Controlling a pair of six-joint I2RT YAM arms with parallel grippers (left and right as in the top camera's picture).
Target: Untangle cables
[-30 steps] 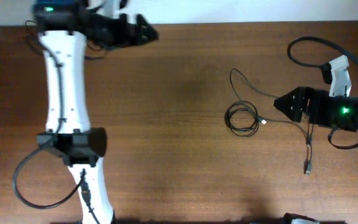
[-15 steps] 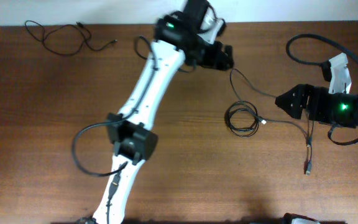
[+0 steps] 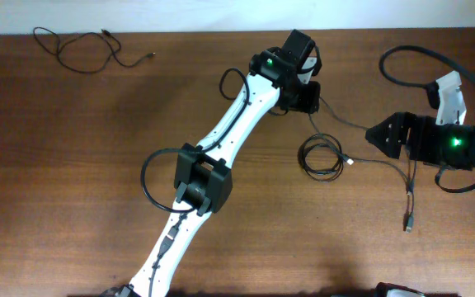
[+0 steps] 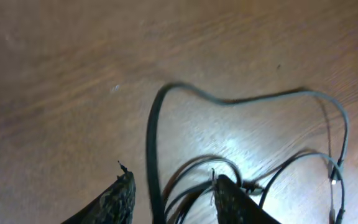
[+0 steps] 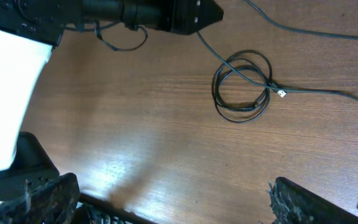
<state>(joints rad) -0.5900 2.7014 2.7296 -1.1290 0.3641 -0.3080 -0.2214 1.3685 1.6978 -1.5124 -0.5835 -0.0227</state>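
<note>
Table [image 3: 97, 165] brown wood. Left arm [image 3: 237, 124] stretched across toward right side. Left gripper [image 3: 308, 97] over cable loop [image 4: 229, 101], fingers [image 4: 122, 198] part-spread, strand between, no pinch. Right gripper [image 3: 373, 136] spread wide, empty, near coiled cable [image 3: 322, 157]. Third cable [image 3: 89, 45] in far-left corner, well apart.

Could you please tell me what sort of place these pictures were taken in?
Probably a robotics lab bench or test station: a white robot arm and a second, dark arm reach over a brown wooden table against a pale wall, with thin black cables laid out on it.
</note>
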